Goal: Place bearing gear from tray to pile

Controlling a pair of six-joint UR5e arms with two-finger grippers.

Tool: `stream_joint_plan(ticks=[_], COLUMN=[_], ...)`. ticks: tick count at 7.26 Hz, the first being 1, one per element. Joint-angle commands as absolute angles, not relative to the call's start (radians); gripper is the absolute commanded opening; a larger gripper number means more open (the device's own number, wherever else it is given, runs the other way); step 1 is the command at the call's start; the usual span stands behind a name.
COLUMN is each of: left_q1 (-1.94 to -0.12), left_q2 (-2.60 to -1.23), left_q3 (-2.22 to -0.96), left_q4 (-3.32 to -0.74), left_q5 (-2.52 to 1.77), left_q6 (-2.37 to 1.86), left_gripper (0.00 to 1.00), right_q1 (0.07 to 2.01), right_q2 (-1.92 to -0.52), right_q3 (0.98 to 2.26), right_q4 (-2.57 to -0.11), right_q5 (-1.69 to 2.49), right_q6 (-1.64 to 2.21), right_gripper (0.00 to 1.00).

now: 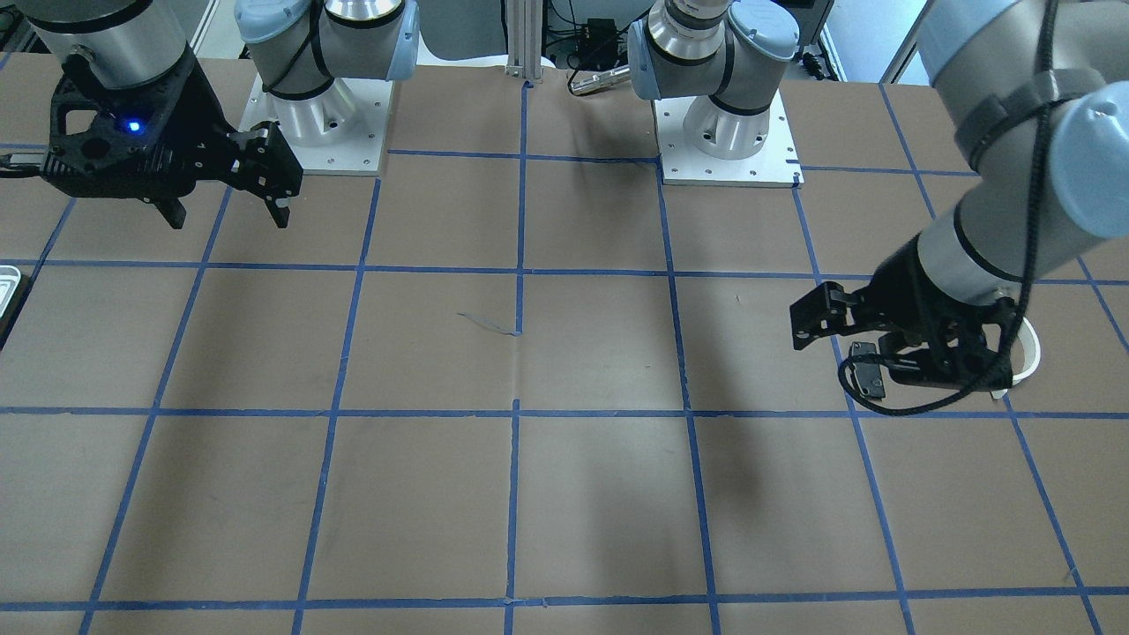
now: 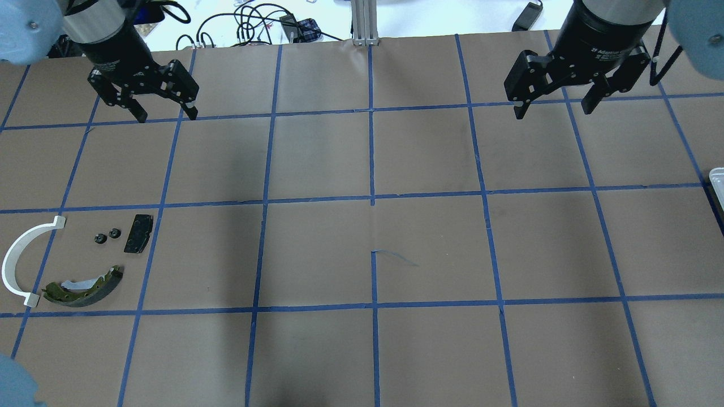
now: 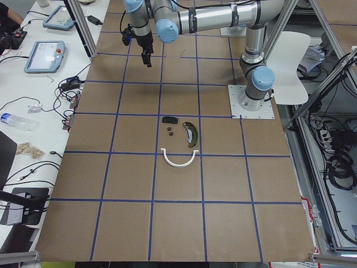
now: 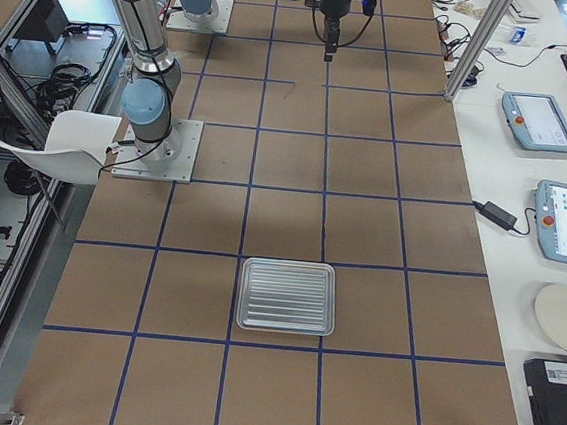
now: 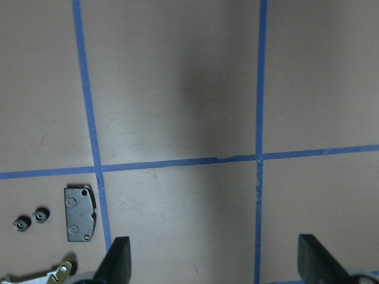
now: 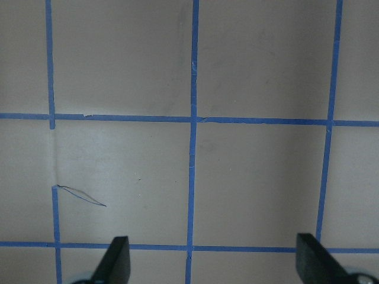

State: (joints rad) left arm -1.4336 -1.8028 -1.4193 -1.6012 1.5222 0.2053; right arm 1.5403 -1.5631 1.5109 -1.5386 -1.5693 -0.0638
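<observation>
The pale ridged tray lies bare on the table, with nothing showing in it; only its edge shows in the overhead view. The pile lies at the table's left: a white arc, an olive brake shoe, a black pad and two small black bearing gears side by side. The gears and the pad also show in the left wrist view. My left gripper is open and empty, raised beyond the pile. My right gripper is open and empty, raised at the far right.
The brown table carries a grid of blue tape. The two arm bases stand on white plates at the robot's side. Cables and operator panels lie off the table's far edge.
</observation>
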Motion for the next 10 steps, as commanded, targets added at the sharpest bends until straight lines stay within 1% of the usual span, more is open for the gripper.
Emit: stream_joint_plan(ticks=[1, 2, 3, 5, 7, 10], left_q1=[-1.469, -1.486, -1.499, -1.503, -1.503, -1.503], left_q2=[-1.714, -1.666, -1.625, -1.562, -1.534, -1.536], left_q3=[-1.507, -1.567, -1.598, -1.624, -1.658, -1.654], left_q4=[-1.605, -1.594, -1.594, -1.603, -1.594, -1.591], left_q5=[1.522, 1.523, 1.528, 1.531, 1.581, 1.568], left_q6=[0.19, 0.192, 0.184, 0.183, 0.183, 0.183], left_gripper=[1.0, 1.0, 1.0, 1.0, 1.0, 1.0], right_q1=[1.54, 1.542, 1.542, 1.542, 1.543, 1.543], right_q2=[-1.563, -1.563, -1.563, -1.563, -1.563, -1.559], right_q3=[1.511, 1.511, 1.514, 1.514, 1.513, 1.508], right_q4=[-1.539, -1.54, -1.543, -1.542, -1.545, -1.548], right_q5=[-1.569, -1.569, -1.569, -1.569, -1.569, -1.571], right_q6=[-0.064, -0.064, -0.063, -0.063, -0.063, -0.061], right_gripper=[1.0, 1.0, 1.0, 1.0, 1.0, 1.0])
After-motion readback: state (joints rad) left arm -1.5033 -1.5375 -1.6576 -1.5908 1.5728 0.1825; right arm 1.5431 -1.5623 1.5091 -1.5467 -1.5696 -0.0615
